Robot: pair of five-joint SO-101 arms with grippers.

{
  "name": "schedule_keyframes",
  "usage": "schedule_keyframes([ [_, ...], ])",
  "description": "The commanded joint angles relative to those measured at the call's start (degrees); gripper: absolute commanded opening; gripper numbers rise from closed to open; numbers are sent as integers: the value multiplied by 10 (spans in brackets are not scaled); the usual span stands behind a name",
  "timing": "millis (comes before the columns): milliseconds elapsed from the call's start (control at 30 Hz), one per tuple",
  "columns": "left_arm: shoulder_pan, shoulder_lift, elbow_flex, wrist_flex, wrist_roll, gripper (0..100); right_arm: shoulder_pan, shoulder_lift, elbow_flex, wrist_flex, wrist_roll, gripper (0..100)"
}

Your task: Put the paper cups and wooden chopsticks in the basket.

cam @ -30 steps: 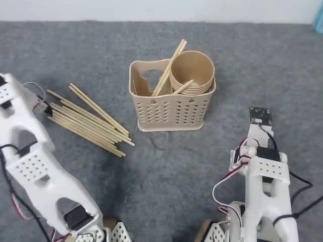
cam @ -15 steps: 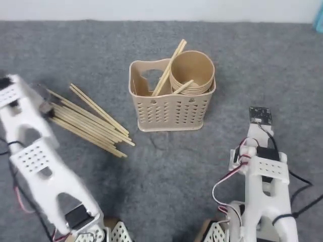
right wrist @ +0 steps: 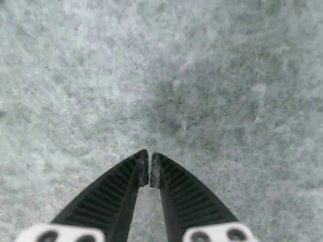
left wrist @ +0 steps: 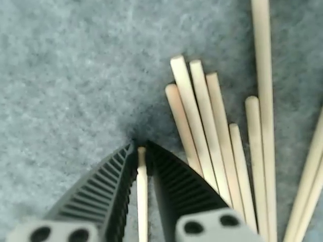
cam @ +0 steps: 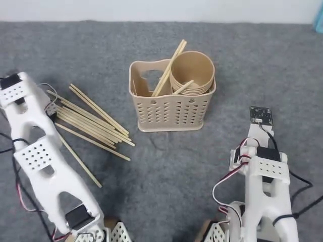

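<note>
1. Over the last second the left arm [cam: 38,156] has shifted in the high view. One chopstick [cam: 81,161] that lay with the others now slants out from under the arm, angled away from them toward the near edge of the carpet [cam: 166,171].
2. The left gripper [left wrist: 140,146] is clenched on a single chopstick [left wrist: 142,201]. The thin stick runs back between the two ribbed jaws, and its end sits just at their tips, low over the grey pile.
3. Just beside that gripper lie the loose chopsticks [left wrist: 202,126]. Their blunt ends sit side by side, several touching along their length, with one longer stick set slightly apart.
4. From above, the same loose chopsticks [cam: 93,121] fan out flat on the carpet between the left arm and the basket [cam: 171,113], stopping short of it.
5. The basket stands upright near the middle of the carpet. The paper cups [cam: 192,70] are nested in a stack in its right half.
6. Three chopsticks [cam: 169,63] are already inside. Two lean steeply side by side out over the rim beside the cups, and a shorter length rests against the cups' edge.
7. The right gripper [right wrist: 149,166] is closed with nothing in it, its tips meeting over bare carpet.
8. The right arm [cam: 262,171] stands to the right of the basket and nearer the front, well apart from it.
</note>
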Motion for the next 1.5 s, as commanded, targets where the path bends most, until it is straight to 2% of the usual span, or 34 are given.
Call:
schedule_keyframes([
  [0,-2,1,-12,47,-5,12,1,-21,-3,-8,0,31],
  [300,-39,-149,-42,68,-5,12,1,-21,-3,-7,0,31],
  [700,-38,-531,204,47,-50,12,1,-21,-3,-6,0,31],
  [900,-33,-739,385,-40,-96,12,1,-21,-3,-5,0,29],
  [1100,5,-913,543,-140,-130,12,1,-21,-2,-5,0,28],
  [1300,61,-1035,588,-238,-127,12,1,-21,-2,-5,0,28],
  [1467,106,-1116,589,-381,-127,12,1,-21,-2,-5,0,27],
])
